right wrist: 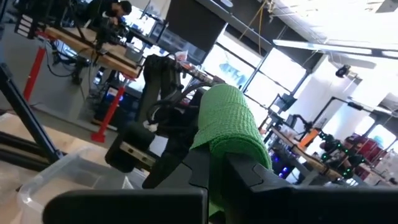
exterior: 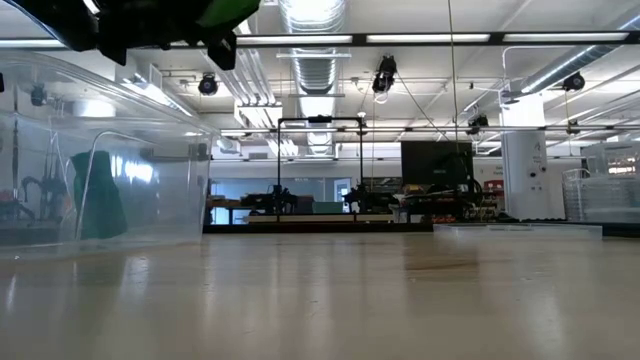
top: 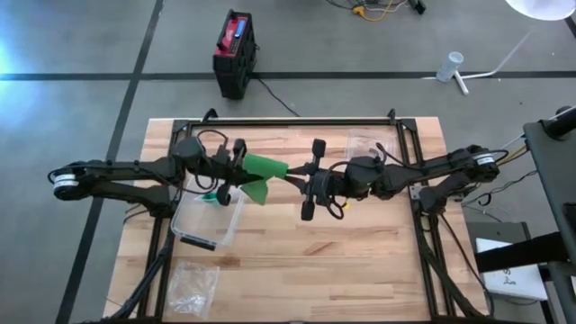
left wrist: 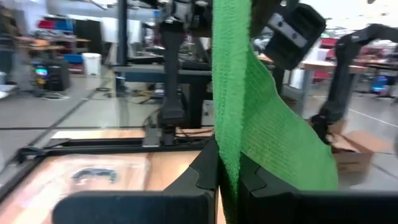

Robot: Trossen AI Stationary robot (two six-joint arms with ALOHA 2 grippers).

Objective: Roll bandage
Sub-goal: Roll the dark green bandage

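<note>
A green bandage (top: pixel 266 169) is stretched above the table between my two grippers, and a loose flap (top: pixel 257 191) of it hangs down. My left gripper (top: pixel 243 171) comes in from the table's left and is shut on the bandage's strip (left wrist: pixel 233 93). My right gripper (top: pixel 293 174) comes in from the table's right and is shut on the rolled part (right wrist: pixel 231 124). In the low view only a dark arm and a bit of green (exterior: pixel 228 10) show at the top left. My left gripper pinches the flat strip (left wrist: pixel 229 163) between its two fingers (left wrist: pixel 205 175), coming in level from the table's left. The strip runs on from the fingers to my right gripper, clear of the table. A wider flap (left wrist: pixel 292 143) hangs slack beside it. My right gripper pinches the bandage's rolled end (right wrist: pixel 219 146) between its two fingers (right wrist: pixel 245 171), coming in about level from the table's right. The roll points ahead from the fingers and is lifted clear of the table.
A clear plastic box (top: pixel 209 218) stands on the table below my left gripper, with a small green thing (top: pixel 209 196) at its far end. A clear bag (top: pixel 193 284) lies at the near left, and a shallow clear tray at the far right. The near right of the wooden table (top: pixel 360 261) is bare.
</note>
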